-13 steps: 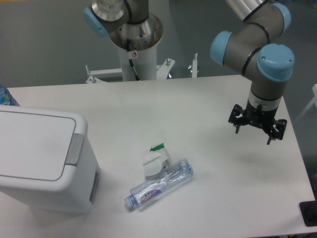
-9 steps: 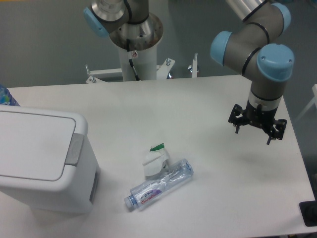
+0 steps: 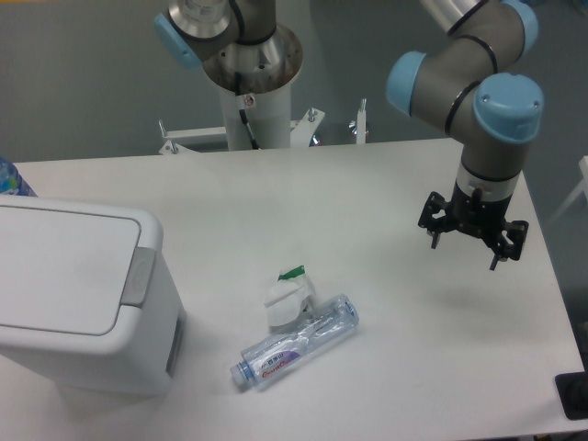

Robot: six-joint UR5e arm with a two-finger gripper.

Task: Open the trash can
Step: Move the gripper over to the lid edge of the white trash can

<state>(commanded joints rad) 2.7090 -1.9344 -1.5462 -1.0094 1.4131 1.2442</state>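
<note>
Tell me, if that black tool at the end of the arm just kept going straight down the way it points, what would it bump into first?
Most likely only the bare white table. The tool hangs pointing downward near the right side, with nothing visible beneath it but its faint shadow, though depth is hard to judge.

A single fixed camera is looking down at an angle from the front edge of the table (image 3: 386, 184), facing the arm's base post (image 3: 253, 101) at the back, taking in most of the tabletop from moderately close.
</note>
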